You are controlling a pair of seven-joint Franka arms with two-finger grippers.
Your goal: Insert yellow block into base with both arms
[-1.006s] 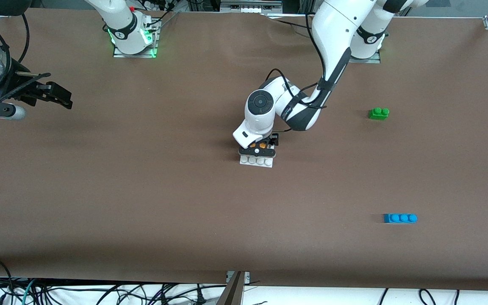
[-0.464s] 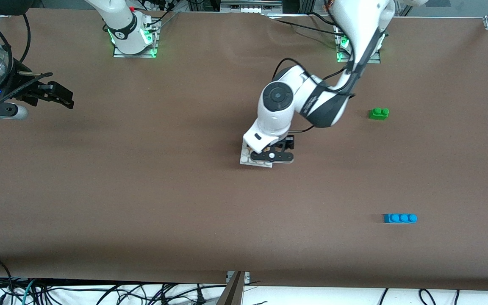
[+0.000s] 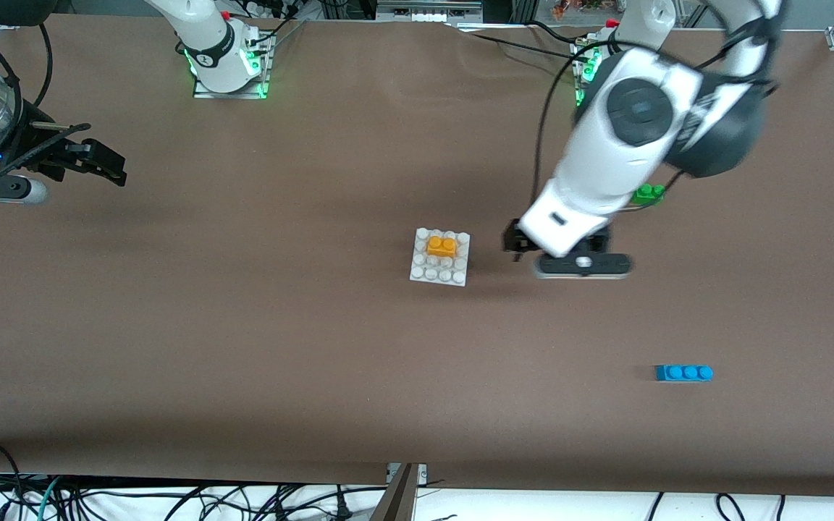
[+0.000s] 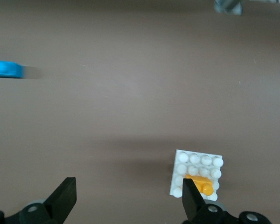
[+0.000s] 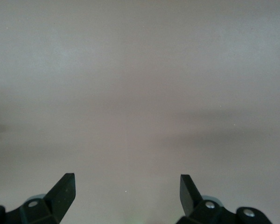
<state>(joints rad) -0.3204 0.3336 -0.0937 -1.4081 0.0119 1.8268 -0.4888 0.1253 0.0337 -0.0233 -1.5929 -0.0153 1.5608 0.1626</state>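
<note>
Right gripper [image 3: 102,165]: jaws spread, empty, waiting over bare table [image 3: 243,347]. Yellow block [image 3: 442,246] seated on base [image 3: 440,273], well clear of both jaws. Left gripper [image 4: 128,198]: jaws spread, empty, over table beside base.

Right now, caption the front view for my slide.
Yellow block seated on the base; open left gripper hangs beside it.
</note>
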